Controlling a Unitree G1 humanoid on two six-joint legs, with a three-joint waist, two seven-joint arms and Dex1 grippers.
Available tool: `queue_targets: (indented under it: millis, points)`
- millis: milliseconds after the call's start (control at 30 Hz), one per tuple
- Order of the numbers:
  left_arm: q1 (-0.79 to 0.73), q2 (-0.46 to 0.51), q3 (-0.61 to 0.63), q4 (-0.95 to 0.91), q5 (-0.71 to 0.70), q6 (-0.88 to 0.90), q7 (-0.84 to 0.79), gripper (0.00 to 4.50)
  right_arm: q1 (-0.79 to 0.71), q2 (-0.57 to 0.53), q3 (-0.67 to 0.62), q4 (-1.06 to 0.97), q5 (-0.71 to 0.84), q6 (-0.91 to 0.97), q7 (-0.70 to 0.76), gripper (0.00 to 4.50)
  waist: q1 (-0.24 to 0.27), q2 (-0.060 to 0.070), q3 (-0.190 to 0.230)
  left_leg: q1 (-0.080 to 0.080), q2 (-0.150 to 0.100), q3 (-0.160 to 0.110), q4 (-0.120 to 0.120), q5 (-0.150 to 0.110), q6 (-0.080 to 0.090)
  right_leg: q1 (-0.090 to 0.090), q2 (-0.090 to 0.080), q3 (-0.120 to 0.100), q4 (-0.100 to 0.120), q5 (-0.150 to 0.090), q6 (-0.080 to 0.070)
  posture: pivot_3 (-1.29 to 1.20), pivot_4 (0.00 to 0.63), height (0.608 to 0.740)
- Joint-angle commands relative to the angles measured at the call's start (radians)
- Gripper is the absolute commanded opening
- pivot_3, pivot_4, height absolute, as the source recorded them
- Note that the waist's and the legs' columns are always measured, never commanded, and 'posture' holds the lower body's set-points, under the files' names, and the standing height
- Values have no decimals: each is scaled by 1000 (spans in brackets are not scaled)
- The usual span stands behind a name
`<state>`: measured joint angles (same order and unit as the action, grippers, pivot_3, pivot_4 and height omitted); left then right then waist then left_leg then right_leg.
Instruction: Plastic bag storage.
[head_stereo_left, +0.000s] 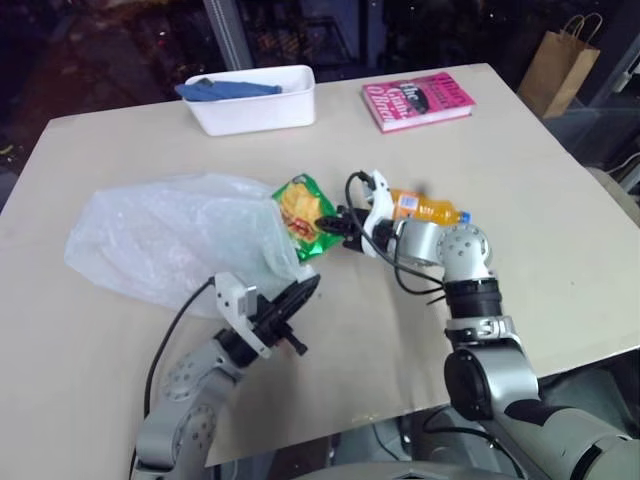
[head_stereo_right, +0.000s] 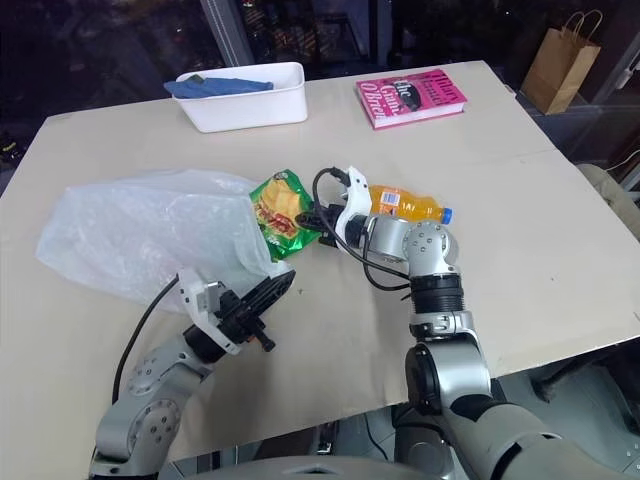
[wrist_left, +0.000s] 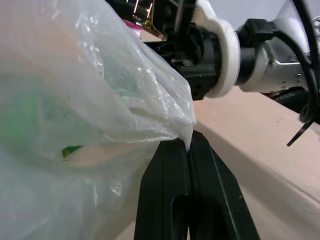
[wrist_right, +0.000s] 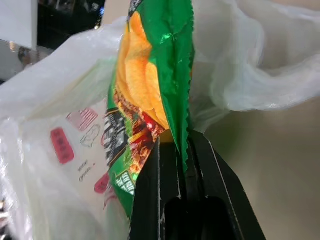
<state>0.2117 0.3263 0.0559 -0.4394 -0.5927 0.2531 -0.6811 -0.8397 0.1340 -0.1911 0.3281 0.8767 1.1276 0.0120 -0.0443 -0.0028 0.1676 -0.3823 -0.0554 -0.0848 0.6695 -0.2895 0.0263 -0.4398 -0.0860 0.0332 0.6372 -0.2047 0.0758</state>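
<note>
The plastic bag (head_stereo_left: 170, 240) lay spread on the table (head_stereo_left: 560, 200) on my left side, a thin, crinkly, translucent white heap with its mouth turned toward the middle of the table. My left gripper (wrist_left: 188, 145) was clenched on a pinch of the bag's rim at that mouth; in the left wrist view the film came to a small twisted tip between my 2 black fingers (wrist_left: 165, 190), which stood pressed together. Through the film a patch of green showed faintly. In the right wrist view red printed squares and a little text showed on the bag's wall.

My right gripper (head_stereo_left: 331, 224) reached in from the right, roughly level over the table, and was clamped on the serrated edge of the green chips packet (head_stereo_left: 301, 214). The packet stood at the bag's mouth, its far part against the film, its near edge between my fingers (wrist_right: 155, 190). I could not tell how far it sat inside the bag.

Just behind my right wrist lay 1 orange drink bottle (head_stereo_left: 430, 208) on its side, blue cap pointing right. At the far edge of the table stood a white tub (head_stereo_left: 255, 108) with a blue cloth (head_stereo_left: 225, 88) in it, and to its right a pink book (head_stereo_left: 418, 100) lay flat. A brown paper bag (head_stereo_left: 560, 65) stood beyond the table's far right corner.
</note>
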Motion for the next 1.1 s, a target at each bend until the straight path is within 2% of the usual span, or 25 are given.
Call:
queue_targets:
  millis: [33,67,100,133,167,200,233,300,467,567,633,733,867,1000,1100]
  points:
    - [11,6,2,-6,-9,-12,-16,0,-70,166,68,-75,70,30,68,282,-2,0,0,0,0,0,0,0,0,0,0,0,0,0,0,0,150,740]
    - [10,8,6,-4,-8,-13,-16,0,-59,144,91,-93,76,46,91,584,-2,0,0,0,1,0,0,0,0,0,0,0,0,0,0,0,150,740]
    - [9,8,12,-1,-13,-12,-17,0,-42,99,129,-123,88,84,143,662,-3,0,0,0,1,0,0,0,0,0,1,0,0,0,0,0,150,740]
    - [8,9,16,1,-15,-12,-19,0,-24,47,172,-159,92,108,209,1099,-4,0,0,0,1,1,0,0,0,-1,1,1,0,0,0,0,150,740]
    - [6,11,21,3,-18,-12,-21,0,-12,-9,223,-191,74,113,267,1172,-5,0,0,0,1,1,0,0,0,-1,1,1,0,0,0,0,150,740]
    - [3,12,28,4,-24,-10,-22,0,-1,-61,262,-209,33,90,310,1895,-2,0,0,0,1,1,0,0,0,-1,1,1,0,0,0,0,150,740]
    - [4,15,38,4,-31,-7,-25,0,2,-113,265,-204,-16,19,355,1909,0,0,0,0,1,0,0,-1,2,0,1,1,0,0,0,0,150,740]
    - [13,23,52,1,-47,0,-35,0,-1,-192,233,-180,-61,-74,422,2819,9,0,-1,0,0,-2,1,-1,3,2,0,-2,0,0,0,0,150,740]
    - [68,67,64,-31,-129,55,-91,0,12,-348,201,-140,-150,-224,557,2819,4,0,-1,0,-2,-2,2,-1,2,3,-1,-3,-1,0,0,0,150,740]
    - [106,99,79,-48,-198,98,-129,0,25,-396,154,-124,-158,-269,610,2819,-3,0,0,0,0,-1,0,0,1,1,2,-2,-1,0,0,0,150,740]
    - [126,116,96,-47,-243,123,-151,0,34,-422,185,-107,-256,-410,644,2819,-3,0,0,0,3,0,-1,-1,1,0,2,-1,-1,0,0,0,150,740]
    - [140,134,112,-29,-256,131,-172,0,36,-452,322,-69,-449,-620,709,2819,-2,0,0,0,3,1,0,-1,2,0,2,1,-1,0,0,0,150,740]
    - [133,143,111,0,-238,130,-186,0,-57,-379,449,154,-640,-897,726,2819,-4,0,0,1,3,2,0,-1,2,0,2,1,-1,0,0,0,150,740]
    - [118,140,112,16,-230,122,-189,0,-165,-299,469,408,-731,-1091,774,2819,-5,0,0,2,4,3,0,0,-1,-1,3,4,1,0,-1,0,150,740]
    - [121,135,112,19,-220,114,-189,0,-246,-245,455,586,-777,-1181,756,2819,0,0,0,2,3,3,0,0,-1,-1,3,4,0,0,-1,0,150,740]
